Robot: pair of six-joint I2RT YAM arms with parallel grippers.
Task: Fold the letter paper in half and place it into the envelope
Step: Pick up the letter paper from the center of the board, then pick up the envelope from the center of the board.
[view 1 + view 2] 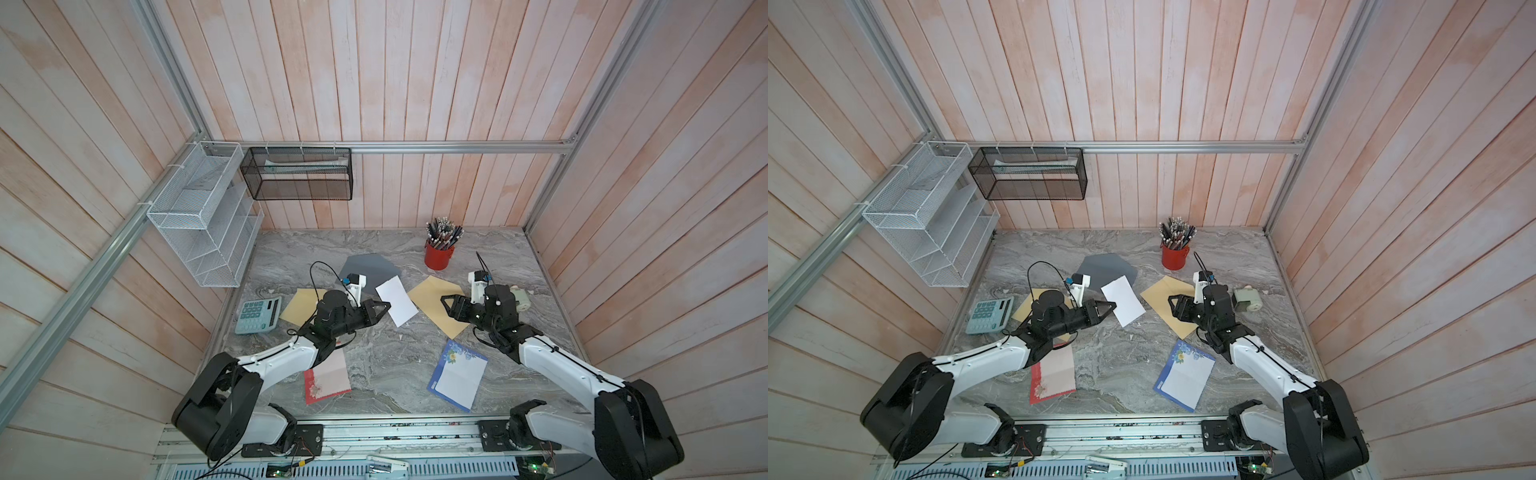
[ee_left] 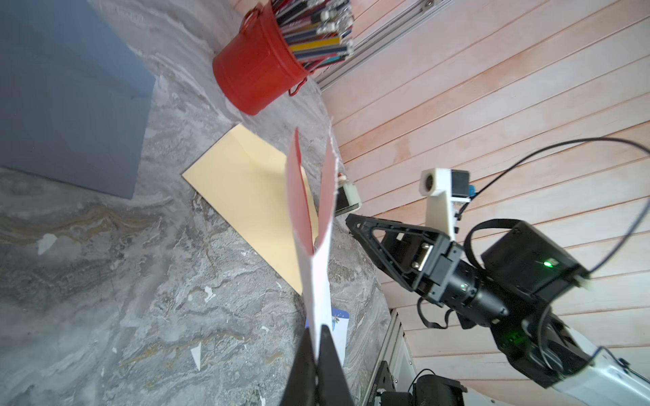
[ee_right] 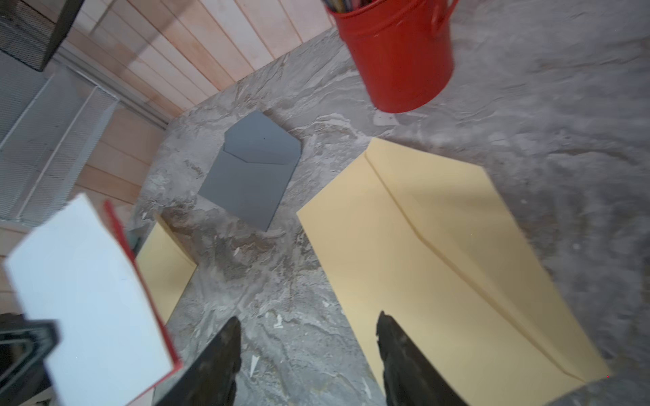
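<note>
Nearby, folded letter (image 1: pixel 397 301) aloft, grey envelope (image 1: pixel 372 266), yellow envelope (image 1: pixel 440 309), pencil bucket (image 1: pixel 438 257), calculator (image 1: pixel 257 316).

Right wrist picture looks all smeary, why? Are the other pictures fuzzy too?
Right wrist view: the red bucket and marble table are streaked, likely motion blur; left wrist view: mostly crisp, with the folded paper sharp in the shut left gripper; both top views: clear, but the wall planks fan outward, a wide-lens look.

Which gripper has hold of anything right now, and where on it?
The left gripper pinches the folded letter paper at its edge nearest that arm; the right gripper is open, holding nothing.
</note>
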